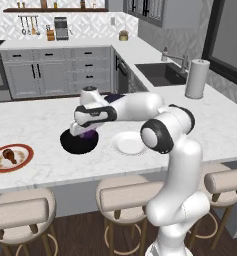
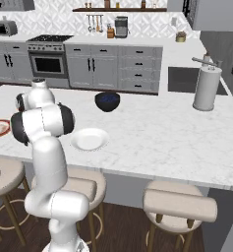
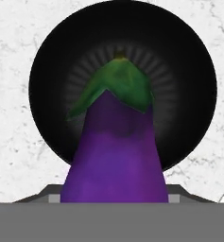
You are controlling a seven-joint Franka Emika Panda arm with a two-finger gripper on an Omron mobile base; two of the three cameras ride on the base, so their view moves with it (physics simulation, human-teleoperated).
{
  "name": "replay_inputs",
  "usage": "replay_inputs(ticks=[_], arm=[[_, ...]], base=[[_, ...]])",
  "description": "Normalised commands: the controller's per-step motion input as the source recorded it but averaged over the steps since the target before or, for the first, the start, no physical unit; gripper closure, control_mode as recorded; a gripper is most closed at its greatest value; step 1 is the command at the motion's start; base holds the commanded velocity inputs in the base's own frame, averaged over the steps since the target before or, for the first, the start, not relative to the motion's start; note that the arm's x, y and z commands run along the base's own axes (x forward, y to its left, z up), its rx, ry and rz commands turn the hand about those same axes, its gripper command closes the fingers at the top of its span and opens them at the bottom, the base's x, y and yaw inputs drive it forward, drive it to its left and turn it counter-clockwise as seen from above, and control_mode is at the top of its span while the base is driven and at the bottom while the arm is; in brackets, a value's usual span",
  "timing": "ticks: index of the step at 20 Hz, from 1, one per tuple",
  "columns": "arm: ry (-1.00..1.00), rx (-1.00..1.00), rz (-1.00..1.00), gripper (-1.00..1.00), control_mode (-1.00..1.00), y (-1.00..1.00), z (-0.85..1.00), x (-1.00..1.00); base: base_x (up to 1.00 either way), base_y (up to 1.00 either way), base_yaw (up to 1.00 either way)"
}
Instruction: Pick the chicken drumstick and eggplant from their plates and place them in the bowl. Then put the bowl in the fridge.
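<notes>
Up close, pincer (image 3: 114,201) clamped on the eggplant (image 3: 116,151) above the black bowl (image 3: 189,85) — drumstick (image 1: 10,155) on its red-rimmed plate (image 1: 25,162), far left.

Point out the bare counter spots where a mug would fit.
Bare marble lies between the red-rimmed plate and black bowl, and between the white plate and paper towel roll. It is crowded over the bowl, where the arm holds the eggplant.

1. Left base view: set behind and left of the arm, looking forward and down over the marble counter (image 1: 40,120) toward the sink (image 1: 160,74).
2. Right base view: set behind and right, facing the same counter (image 2: 152,128) toward the stove (image 2: 48,58); white plate (image 2: 89,139) shared with the left view (image 1: 127,143).
3. Hand view: close, looking straight down along the eggplant (image 3: 116,160) into the black bowl (image 3: 189,85).
</notes>
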Motion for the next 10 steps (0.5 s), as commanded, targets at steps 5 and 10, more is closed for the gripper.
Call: replay_inputs(ticks=[5, 10], arm=[[0.0, 0.0, 0.0, 1.0, -1.0, 0.0, -0.51, 0.21], [0.01, 0.0, 0.0, 1.0, -1.0, 0.0, -0.56, 0.06]], base=[[0.0, 0.0, 0.0], [0.0, 0.0, 0.0]])
